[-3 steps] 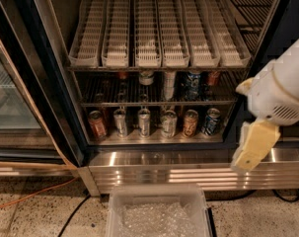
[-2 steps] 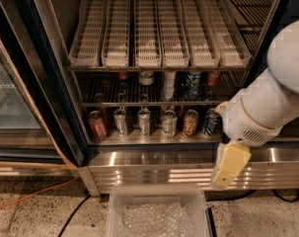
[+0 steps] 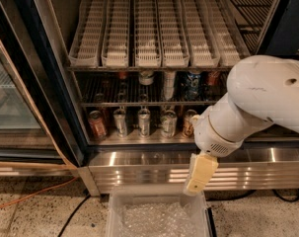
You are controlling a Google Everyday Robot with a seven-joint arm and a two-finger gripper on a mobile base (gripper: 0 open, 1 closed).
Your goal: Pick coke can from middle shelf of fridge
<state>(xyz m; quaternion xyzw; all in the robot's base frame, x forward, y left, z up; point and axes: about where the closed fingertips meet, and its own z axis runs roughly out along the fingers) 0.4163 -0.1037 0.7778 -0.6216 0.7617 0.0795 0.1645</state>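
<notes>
- Gripper (image 3: 194,181), a cream-coloured piece at the end of the bulky white arm (image 3: 257,107), hangs pointing down at about 5 o'clock from the frame's centre. It is in front of the fridge's ribbed steel base panel (image 3: 139,172). Whether it is spread or closed I cannot tell, and nothing shows in it.
- Its tip sits just above the back rim of a clear plastic bin (image 3: 114,216) on the floor, which has crinkled clear material inside.
- The coke can (image 3: 213,77) stands far back on the middle shelf (image 3: 104,102), at 1 o'clock from the gripper and well apart from it. It shows as a small red shape just left of the arm's upper curve, its top tucked under the white slotted lanes (image 3: 149,33).
- A blue-and-white can (image 3: 191,84) stands just beside it at 9 o'clock.
- On the shelf below, a row of cans runs across, with an orange-brown can (image 3: 96,125) at the left end.
- The fridge (image 3: 55,83) stands open, its dark frame at 9 o'clock.
- An orange cable (image 3: 30,197) lies on the speckled floor at 8 o'clock.
</notes>
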